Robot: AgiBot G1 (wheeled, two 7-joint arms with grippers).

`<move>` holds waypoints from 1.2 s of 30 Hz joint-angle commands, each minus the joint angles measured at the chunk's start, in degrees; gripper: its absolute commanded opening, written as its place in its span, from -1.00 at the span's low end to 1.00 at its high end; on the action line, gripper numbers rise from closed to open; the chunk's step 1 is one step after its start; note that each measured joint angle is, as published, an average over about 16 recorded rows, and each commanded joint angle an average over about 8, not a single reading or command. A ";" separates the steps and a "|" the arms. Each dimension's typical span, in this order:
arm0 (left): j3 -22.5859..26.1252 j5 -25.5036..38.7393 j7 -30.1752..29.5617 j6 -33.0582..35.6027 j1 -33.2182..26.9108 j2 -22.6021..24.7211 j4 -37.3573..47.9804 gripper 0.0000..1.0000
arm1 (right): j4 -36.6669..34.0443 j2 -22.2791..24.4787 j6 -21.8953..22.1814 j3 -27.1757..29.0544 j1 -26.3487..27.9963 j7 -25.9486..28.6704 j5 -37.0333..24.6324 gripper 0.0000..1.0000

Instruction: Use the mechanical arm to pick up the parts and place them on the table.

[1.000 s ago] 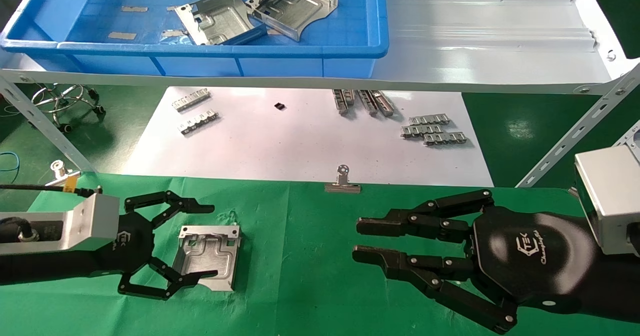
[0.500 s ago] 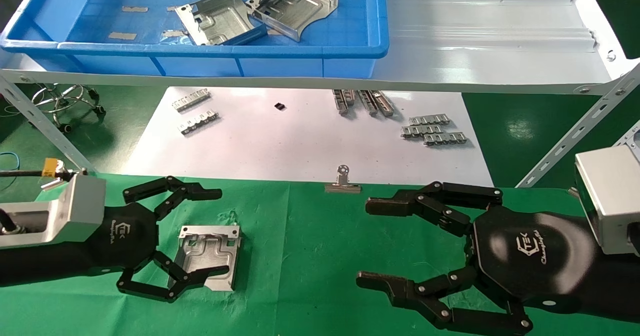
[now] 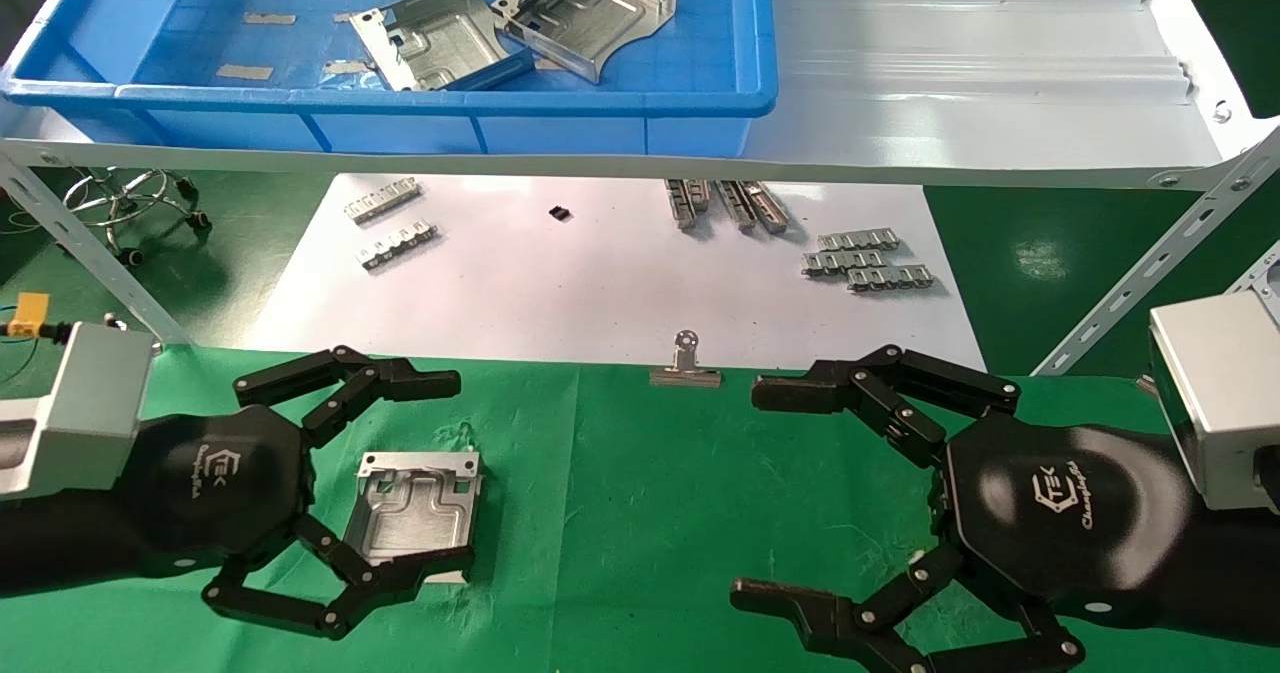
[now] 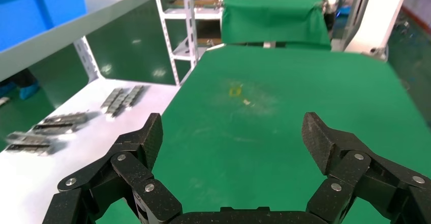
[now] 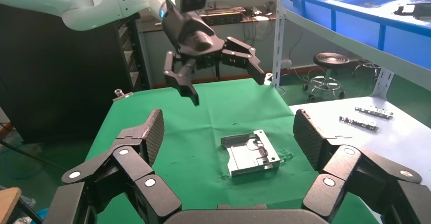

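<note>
Left gripper (image 3: 395, 483) spread wide above silver part (image 3: 412, 516) lying flat near worktop (image 3: 600, 513) left edge, right gripper (image 3: 770, 493) splayed open near right edge, two more parts (image 3: 510, 23) in blue bin (image 3: 480, 103)

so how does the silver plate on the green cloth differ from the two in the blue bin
The shiny silver stamped plate on the green cloth lies flat and alone, apart from anything else; the two silver stamped plates in the blue plastic bin sit tilted, leaning together. The cloth plate lies well below the open fingers of the left gripper, untouched; the bin pair has no gripper near. All three share bent flanges and embossed recesses.
</note>
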 commanded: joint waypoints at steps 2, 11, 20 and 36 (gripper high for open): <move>-1.15 -1.17 -2.09 -0.05 1.08 -0.35 -2.00 1.00 | 0.00 0.00 0.00 0.00 0.00 0.00 0.00 1.00; -4.52 -4.62 -8.24 -0.18 4.27 -1.38 -7.89 1.00 | 0.00 0.00 0.00 0.00 0.00 0.00 0.00 1.00; -6.39 -6.61 -11.19 -0.20 6.04 -1.94 -11.17 1.00 | -0.01 0.00 0.02 0.00 -0.01 -0.01 0.01 1.00; -6.00 -6.19 -10.73 -0.24 5.68 -1.86 -10.47 1.00 | -0.02 0.00 0.02 0.00 -0.01 -0.01 0.01 1.00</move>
